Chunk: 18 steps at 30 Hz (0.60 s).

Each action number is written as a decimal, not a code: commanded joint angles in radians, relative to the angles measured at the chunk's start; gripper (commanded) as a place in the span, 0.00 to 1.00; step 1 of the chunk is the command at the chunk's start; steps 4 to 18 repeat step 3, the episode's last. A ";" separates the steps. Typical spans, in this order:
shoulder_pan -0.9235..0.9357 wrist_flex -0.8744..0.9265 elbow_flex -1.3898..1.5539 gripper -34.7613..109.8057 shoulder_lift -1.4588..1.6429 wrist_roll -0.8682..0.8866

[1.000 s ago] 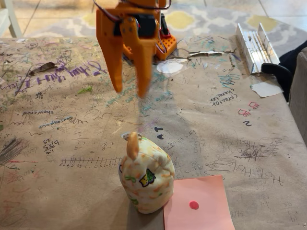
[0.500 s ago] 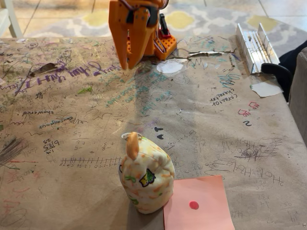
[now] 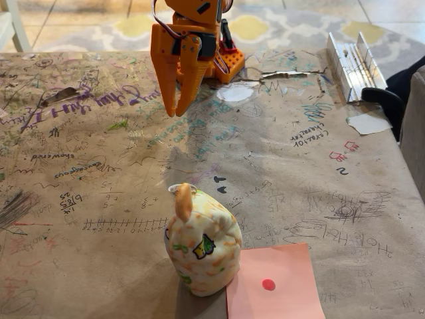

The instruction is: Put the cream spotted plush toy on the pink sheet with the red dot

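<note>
Fixed view: cream spotted plush toy [image 3: 202, 244] sits well apart from the nearly closed, empty gripper [image 3: 176, 109].

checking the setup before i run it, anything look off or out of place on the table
Nothing is spilled, but the brown paper cover is torn near the back edge. The cream spotted plush toy stands upright beside the pink sheet, at its left edge rather than on the red dot. The hand hangs far back, holding nothing.
</note>
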 commanded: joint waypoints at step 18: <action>0.015 0.003 0.005 0.25 0.009 0.002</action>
